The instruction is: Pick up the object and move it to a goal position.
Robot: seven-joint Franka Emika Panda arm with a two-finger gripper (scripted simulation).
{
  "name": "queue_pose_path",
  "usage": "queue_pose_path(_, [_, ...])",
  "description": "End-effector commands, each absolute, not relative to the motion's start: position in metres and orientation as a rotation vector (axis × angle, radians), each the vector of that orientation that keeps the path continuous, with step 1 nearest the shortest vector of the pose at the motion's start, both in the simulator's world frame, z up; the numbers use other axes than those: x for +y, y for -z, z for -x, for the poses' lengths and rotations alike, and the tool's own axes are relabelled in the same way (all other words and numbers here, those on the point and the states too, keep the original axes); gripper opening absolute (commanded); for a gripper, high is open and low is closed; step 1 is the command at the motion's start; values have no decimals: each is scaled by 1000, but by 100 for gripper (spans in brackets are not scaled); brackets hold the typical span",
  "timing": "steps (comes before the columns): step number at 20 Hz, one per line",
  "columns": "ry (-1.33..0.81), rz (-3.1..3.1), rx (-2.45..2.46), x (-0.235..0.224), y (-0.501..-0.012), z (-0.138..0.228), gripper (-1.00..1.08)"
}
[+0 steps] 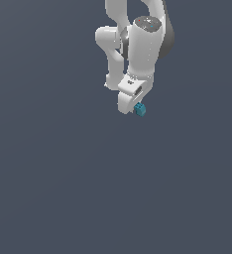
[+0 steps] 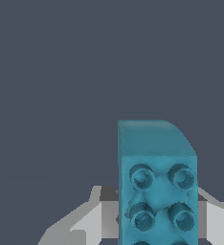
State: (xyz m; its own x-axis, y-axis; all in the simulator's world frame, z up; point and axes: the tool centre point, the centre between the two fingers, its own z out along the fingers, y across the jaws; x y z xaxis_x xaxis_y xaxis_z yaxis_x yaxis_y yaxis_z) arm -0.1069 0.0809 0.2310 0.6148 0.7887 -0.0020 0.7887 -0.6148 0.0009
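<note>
1. We saw the small teal-blue studded plastic block sitting between the white gripper fingers, apparently clamped.
2. Block sat at the fingertips, off the surface, long axis running out past them.
3. No goal marker showed.

The white arm reaches down from the top of the exterior view, its wrist pointing downward. The claw hangs at its lower end, its fingers closed on a small teal block.
</note>
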Motion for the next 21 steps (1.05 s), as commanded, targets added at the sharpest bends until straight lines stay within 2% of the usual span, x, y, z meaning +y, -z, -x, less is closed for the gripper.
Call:
queue_pose_path(1, [2, -2822, 1378, 91, -256, 114, -100])
queue_pose_path(11, [1, -2823, 1378, 121, -330, 134, -100])
queue_pose_path(21, [0, -2824, 1377, 131, -354, 138, -100])
